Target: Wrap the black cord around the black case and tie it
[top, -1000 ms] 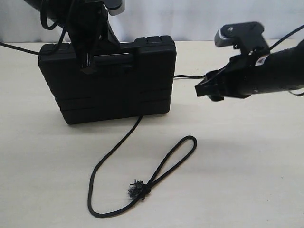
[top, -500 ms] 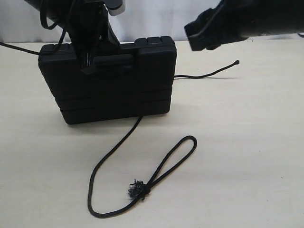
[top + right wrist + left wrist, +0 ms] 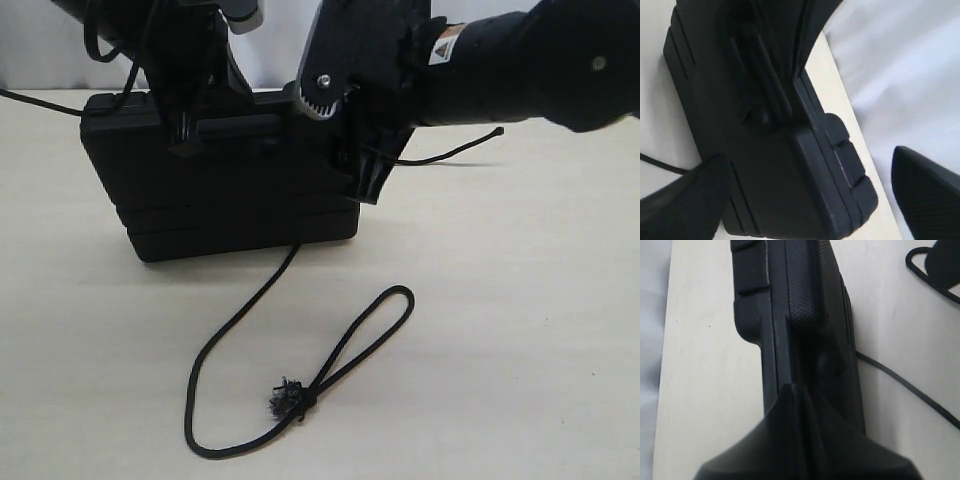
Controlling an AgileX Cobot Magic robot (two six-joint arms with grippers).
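Black case (image 3: 230, 200) stood on edge on the table (image 3: 530, 340), with the left gripper (image 3: 188, 135) clamped on its top edge. The right gripper (image 3: 365, 170) — fingers spread apart — straddled its right end. The black cord (image 3: 240, 310) trailed forward from the base (loop and frayed knot (image 3: 290, 398) lying flat).

Exterior: right arm (image 3: 520, 70) blocks the case (image 3: 220, 200) top-right corner, and the cord (image 3: 265, 283) disappears behind the case's bottom edge. Wrist views: right tool (image 3: 807, 155) fingers blurred and cropped by the frame, left tool (image 3: 795, 390) a dark blur, cropped too.
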